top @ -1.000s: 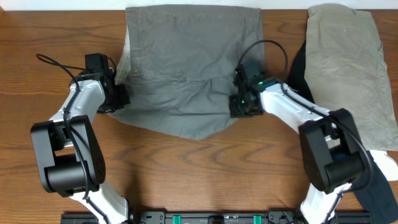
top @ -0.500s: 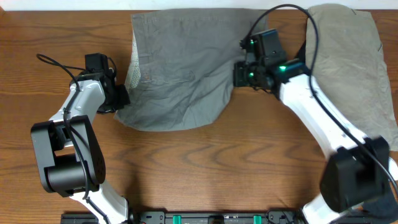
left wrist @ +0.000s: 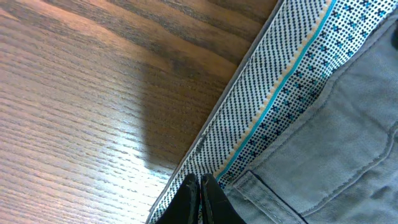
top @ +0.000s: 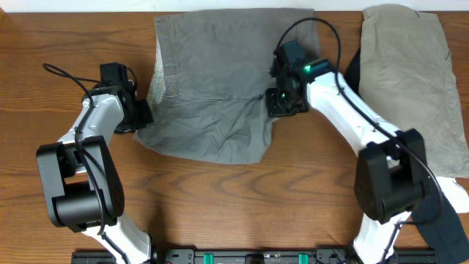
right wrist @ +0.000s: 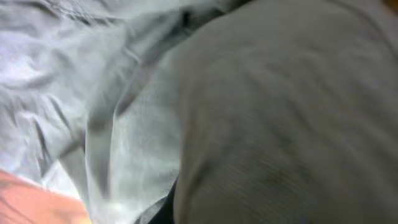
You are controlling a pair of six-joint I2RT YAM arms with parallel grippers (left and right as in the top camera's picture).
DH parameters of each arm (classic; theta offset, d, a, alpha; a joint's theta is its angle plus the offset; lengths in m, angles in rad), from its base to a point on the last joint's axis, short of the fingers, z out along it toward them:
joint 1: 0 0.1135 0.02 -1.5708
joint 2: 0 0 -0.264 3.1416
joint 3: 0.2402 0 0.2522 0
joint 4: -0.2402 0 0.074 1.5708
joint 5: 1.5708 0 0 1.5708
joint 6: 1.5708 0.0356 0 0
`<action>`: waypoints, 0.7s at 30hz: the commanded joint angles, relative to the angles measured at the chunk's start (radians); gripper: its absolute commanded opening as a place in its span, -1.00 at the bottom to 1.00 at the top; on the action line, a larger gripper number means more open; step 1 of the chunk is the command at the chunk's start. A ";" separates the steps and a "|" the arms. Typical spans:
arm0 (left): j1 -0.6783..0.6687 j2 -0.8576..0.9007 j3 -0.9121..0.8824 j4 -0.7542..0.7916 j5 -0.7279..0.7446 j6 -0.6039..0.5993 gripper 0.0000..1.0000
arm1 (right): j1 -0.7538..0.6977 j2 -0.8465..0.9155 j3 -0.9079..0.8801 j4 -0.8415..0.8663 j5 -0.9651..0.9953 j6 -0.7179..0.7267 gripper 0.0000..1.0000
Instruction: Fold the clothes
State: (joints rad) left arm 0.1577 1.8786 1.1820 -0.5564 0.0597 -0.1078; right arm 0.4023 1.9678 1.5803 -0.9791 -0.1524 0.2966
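The clothes, a pair of wrinkled mid-grey shorts (top: 220,88), lie spread on the wooden table at the back centre. Their pale speckled waistband lining (left wrist: 273,93) runs along the left edge. My left gripper (top: 141,117) sits at that edge, and the left wrist view shows its black fingers (left wrist: 200,200) pressed together on the lining. My right gripper (top: 281,107) is at the shorts' right edge, shut on a fold of the grey cloth. In the right wrist view, blurred grey cloth (right wrist: 280,112) fills the picture and hides all but a dark sliver of the fingers (right wrist: 177,208).
A paler khaki garment (top: 410,81) lies at the back right. A black garment (top: 447,220) shows under it and beside it at the right edge. Bare wood (top: 234,205) fills the front of the table. A black rail (top: 242,257) runs along the front edge.
My right gripper swung toward the back and right, then came partway back, dragging the shorts' right edge with it. The lower hem changed shape. The left arm has not moved.
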 commanded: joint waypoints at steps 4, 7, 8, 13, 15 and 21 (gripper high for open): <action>0.000 0.007 -0.008 0.002 -0.008 -0.006 -0.88 | 0.059 -0.041 0.074 -0.038 0.128 -0.141 -0.97; 0.000 0.007 -0.008 0.006 -0.008 -0.006 -0.88 | 0.131 -0.018 0.074 0.009 0.163 -0.149 -0.94; 0.000 0.007 -0.008 0.006 -0.008 -0.006 -0.88 | 0.158 -0.006 0.074 0.029 0.168 -0.164 -0.92; 0.000 0.007 -0.008 0.007 -0.008 -0.006 -0.88 | 0.262 0.078 0.075 0.100 0.232 -0.182 -0.67; 0.000 0.007 -0.008 0.007 -0.008 -0.006 -0.88 | 0.286 0.107 0.075 0.113 0.232 -0.199 -0.29; 0.000 0.007 -0.008 0.010 -0.008 -0.006 -0.88 | 0.319 0.121 0.078 0.103 0.230 -0.254 0.88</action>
State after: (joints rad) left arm 0.1577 1.8786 1.1820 -0.5480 0.0597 -0.1081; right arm 0.7105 2.1002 1.6424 -0.8726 0.0525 0.0856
